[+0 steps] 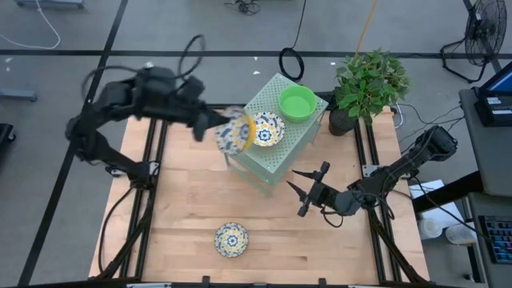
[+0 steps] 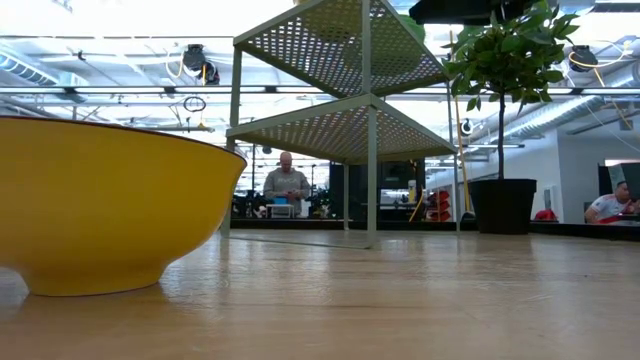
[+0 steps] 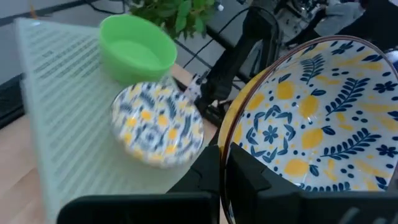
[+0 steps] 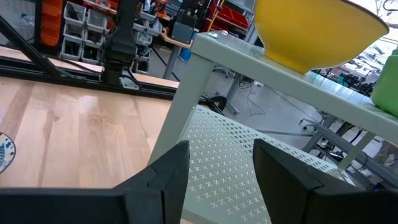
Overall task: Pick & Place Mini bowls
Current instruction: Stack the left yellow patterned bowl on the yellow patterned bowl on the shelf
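Observation:
My left gripper (image 1: 218, 128) is shut on a white floral bowl with a yellow outside (image 1: 236, 133), held in the air at the left edge of the pale-green perforated box (image 1: 280, 152). A second floral bowl (image 1: 268, 128) and a plain green bowl (image 1: 298, 102) rest on their bases on the box top; both also show in the left wrist view, the floral bowl (image 3: 158, 123) and the green bowl (image 3: 135, 48). A third floral bowl (image 1: 231, 239) sits on the table near its front edge. My right gripper (image 1: 308, 192) is open and empty, right of the box. My left gripper holds the floral bowl by its rim (image 3: 225, 155), one finger inside the bowl and one outside. The bowl is lifted clear and steeply tilted, with its patterned inside (image 3: 311, 124) in view.
A potted plant (image 1: 364, 84) stands at the table's far right corner beside the box. The box has a lower shelf (image 4: 242, 155) in front of my right gripper (image 4: 214, 165). In the low view the table bowl's yellow outside (image 2: 100, 200) fills the near left.

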Robot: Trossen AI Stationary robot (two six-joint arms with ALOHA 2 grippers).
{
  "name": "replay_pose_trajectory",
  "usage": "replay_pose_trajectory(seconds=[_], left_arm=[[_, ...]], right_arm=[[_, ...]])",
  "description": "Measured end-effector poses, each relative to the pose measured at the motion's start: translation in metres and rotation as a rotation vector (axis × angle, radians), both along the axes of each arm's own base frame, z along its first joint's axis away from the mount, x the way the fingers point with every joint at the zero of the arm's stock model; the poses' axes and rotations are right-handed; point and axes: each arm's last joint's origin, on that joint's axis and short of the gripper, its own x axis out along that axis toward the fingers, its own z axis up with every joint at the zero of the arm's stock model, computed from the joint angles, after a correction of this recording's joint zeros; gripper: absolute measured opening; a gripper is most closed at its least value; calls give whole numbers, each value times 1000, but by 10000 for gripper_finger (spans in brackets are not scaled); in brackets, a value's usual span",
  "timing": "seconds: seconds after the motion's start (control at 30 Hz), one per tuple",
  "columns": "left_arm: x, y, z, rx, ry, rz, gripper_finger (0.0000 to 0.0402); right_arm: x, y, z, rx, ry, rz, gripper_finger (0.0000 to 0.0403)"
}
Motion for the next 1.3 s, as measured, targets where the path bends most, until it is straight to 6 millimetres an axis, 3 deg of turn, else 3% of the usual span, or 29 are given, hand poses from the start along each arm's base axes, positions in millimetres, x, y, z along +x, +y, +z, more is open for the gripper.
replay_pose_trajectory(seconds=[0.2, 0.37, 0.57, 0.87, 1.3], left_arm=[[52, 22, -10, 17, 72, -76, 9], [73, 44, -33, -17, 229, -26, 9], [81, 63, -43, -14, 269, 49, 9], [88, 73, -58, 16, 350, 133, 9], [95, 74, -68, -91, 370, 73, 13]], right_arm=[[0, 0, 0, -2, 4, -2, 164], [0, 0, -1, 9, 7, 26, 164], [1, 1, -1, 16, 8, 47, 164], [1, 1, -1, 17, 5, 46, 164], [1, 1, -1, 17, 6, 46, 164]])
